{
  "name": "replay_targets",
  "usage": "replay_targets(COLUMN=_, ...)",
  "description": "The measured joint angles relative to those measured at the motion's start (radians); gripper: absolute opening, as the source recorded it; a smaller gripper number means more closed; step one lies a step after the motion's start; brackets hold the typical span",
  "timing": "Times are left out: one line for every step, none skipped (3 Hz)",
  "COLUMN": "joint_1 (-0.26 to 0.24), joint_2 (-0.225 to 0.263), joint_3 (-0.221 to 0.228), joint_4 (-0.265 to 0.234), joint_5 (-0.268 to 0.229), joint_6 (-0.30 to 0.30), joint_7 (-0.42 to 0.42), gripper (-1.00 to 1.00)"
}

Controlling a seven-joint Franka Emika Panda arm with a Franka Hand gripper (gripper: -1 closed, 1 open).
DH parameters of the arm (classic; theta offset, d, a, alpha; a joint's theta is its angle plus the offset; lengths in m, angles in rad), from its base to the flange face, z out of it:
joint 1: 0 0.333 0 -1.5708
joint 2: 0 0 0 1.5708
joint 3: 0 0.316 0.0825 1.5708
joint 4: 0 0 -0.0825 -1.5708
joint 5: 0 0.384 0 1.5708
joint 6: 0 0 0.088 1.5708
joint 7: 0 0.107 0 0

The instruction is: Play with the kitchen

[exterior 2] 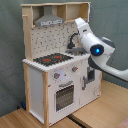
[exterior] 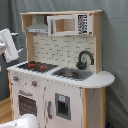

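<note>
The kitchen [exterior: 60,70] is a tall toy unit of white panels and pale wood, seen in both exterior views. It has a black-red hob [exterior: 36,65], a grey hood [exterior: 38,26], a black tap [exterior: 85,59] over a sink [exterior: 70,74], and a windowed oven door [exterior: 27,105]. In the first exterior view my gripper [exterior: 9,46] hangs at the picture's left edge, beside the kitchen just below hood height and apart from it. In the second exterior view the kitchen [exterior 2: 45,75] stands left, and my gripper [exterior 2: 80,25] shows in front of the tap [exterior 2: 74,40].
A grey curtain hangs behind everything. The kitchen stands on a wooden surface [exterior 2: 100,107]. My white arm with a blue light [exterior 2: 96,50] crosses the second exterior view's right. A white rounded part [exterior: 25,122] sits at the first exterior view's bottom left.
</note>
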Motion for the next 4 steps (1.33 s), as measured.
replay_targets(joint_1=0.047, joint_2=-0.001, joint_3=0.057, joint_4=-0.044, joint_5=-0.037, joint_6=0.042, joint_7=0.089, gripper=1.00)
replay_targets(joint_1=0.087, joint_2=-0.001, joint_3=0.100, joint_4=-0.072, joint_5=-0.074, joint_6=0.060, joint_7=0.164, gripper=1.00)
replay_targets(joint_1=0.134, joint_2=0.000, joint_3=0.140, joint_4=-0.098, joint_5=-0.107, joint_6=0.068, joint_7=0.235, gripper=1.00)
replay_targets(joint_1=0.199, joint_2=0.000, joint_3=0.182, joint_4=-0.127, joint_5=-0.138, joint_6=0.072, joint_7=0.314, gripper=1.00)
